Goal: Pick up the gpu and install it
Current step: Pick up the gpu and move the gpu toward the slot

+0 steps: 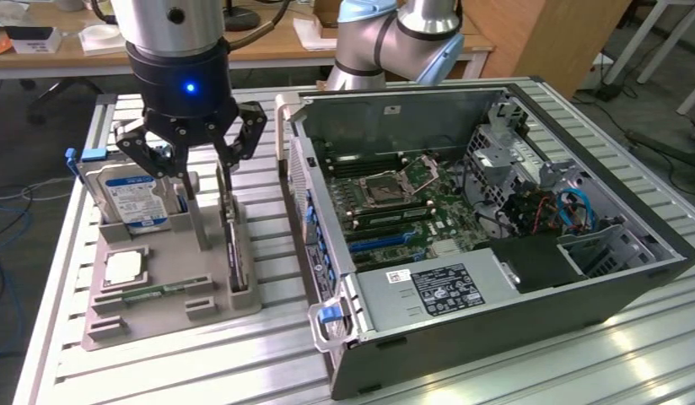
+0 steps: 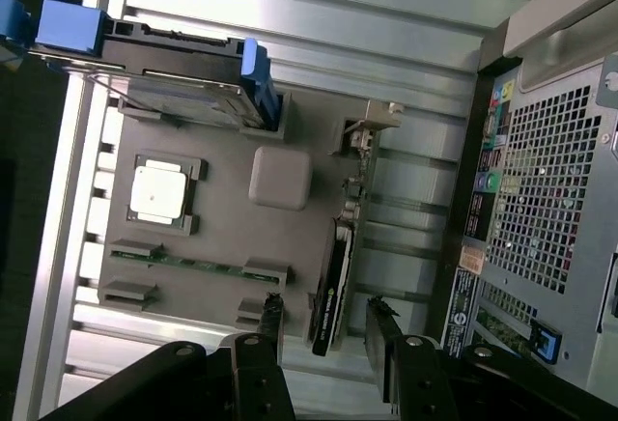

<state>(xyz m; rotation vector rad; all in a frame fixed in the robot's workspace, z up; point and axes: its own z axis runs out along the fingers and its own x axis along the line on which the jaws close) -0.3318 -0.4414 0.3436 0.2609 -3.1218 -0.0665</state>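
The gpu point(image 1: 230, 232) is a thin dark card standing on edge in a slot of the grey holder point(image 1: 168, 319), near the side that faces the computer case. The wrist view looks down on the gpu point(image 2: 333, 281) edge-on, its silvery bracket at one end. My gripper point(image 1: 207, 173) hangs directly over the card and is open. In the wrist view the gripper point(image 2: 325, 313) has one finger on each side of the card's near end. The fingers point(image 2: 273, 313) touch nothing and hold nothing.
The holder also carries an upright silver hard drive point(image 1: 128, 198) with blue clips, a square processor point(image 1: 122, 267) and a green memory stick point(image 1: 156, 291). The open computer case point(image 1: 617, 278) lies at the exterior view's right, its motherboard point(image 1: 398, 202) exposed. All of it rests on a slatted aluminium table point(image 1: 190, 371).
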